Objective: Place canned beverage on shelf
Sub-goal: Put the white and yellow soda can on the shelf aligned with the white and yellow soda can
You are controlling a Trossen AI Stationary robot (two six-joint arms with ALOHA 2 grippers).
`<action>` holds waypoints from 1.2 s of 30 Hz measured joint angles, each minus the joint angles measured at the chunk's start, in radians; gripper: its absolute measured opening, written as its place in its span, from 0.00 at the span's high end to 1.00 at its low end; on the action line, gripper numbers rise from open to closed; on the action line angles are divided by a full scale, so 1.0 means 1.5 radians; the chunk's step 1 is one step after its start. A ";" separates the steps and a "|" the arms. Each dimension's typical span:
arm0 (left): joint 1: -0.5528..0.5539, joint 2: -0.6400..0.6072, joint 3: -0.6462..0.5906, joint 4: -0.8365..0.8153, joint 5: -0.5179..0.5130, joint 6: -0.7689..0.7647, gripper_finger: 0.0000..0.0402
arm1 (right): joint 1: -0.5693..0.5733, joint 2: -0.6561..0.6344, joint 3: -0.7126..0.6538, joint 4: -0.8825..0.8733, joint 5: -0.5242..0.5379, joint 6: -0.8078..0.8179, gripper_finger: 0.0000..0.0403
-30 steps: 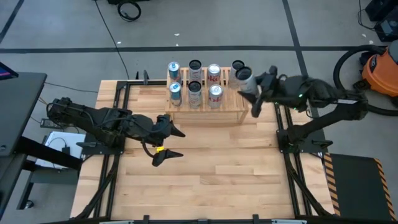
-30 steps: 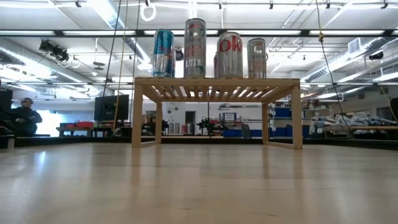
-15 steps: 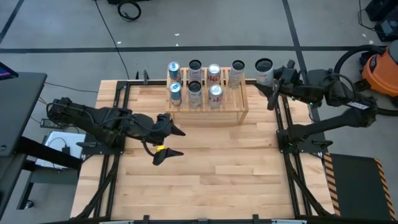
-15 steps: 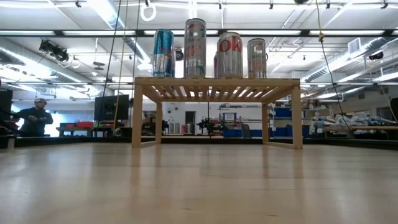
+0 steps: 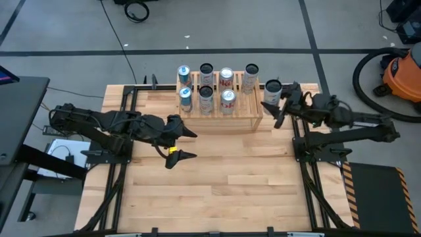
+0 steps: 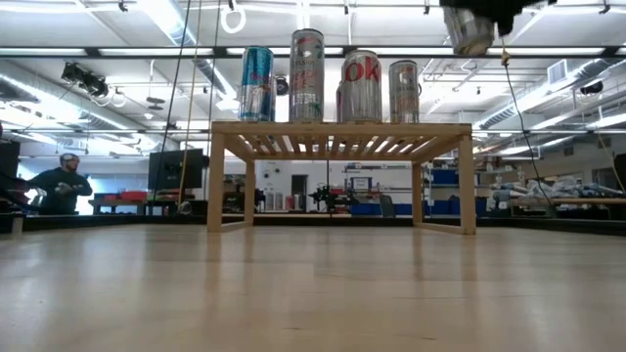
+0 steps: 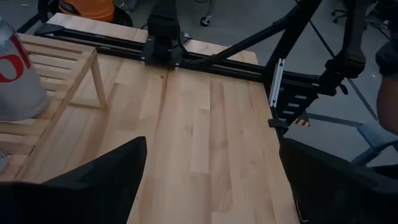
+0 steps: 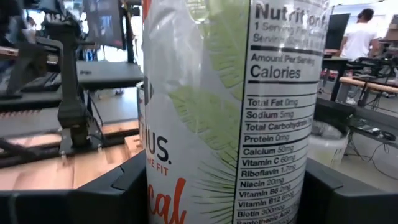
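Can back beside shelf, lower than a moment ago.
Right gripper (image 5: 277, 107) jaws clamp the can (image 5: 272, 91) just off the shelf (image 5: 256, 113) end, not yet placed; left gripper (image 5: 185, 144) jaws released over the surface.

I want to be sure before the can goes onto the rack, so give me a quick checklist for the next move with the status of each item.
1. Right gripper shut on the held can: ok, the wrist view shows the fingers at both sides of it.
2. Held can upright: ok.
3. Held can above the shelf: not ok, it hangs just off the right end.
4. Free spot on the slats: ok, bare at the right front.
5. Clear of the nearest standing can: ok, a gap shows.
6. Left gripper out of the way: ok, open over the table.
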 joint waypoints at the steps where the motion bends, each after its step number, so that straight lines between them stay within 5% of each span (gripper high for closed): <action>1: 0.000 0.000 0.000 0.000 0.000 0.000 0.08 | -0.004 -0.003 -0.024 0.029 0.000 0.004 0.35; 18: -0.005 0.000 0.000 -0.010 0.001 -0.001 0.08 | -0.053 0.033 -0.277 0.433 -0.065 -0.024 0.34; 36: -0.005 0.000 0.000 -0.010 0.000 0.001 0.08 | -0.159 0.220 -0.294 0.595 -0.180 -0.040 0.34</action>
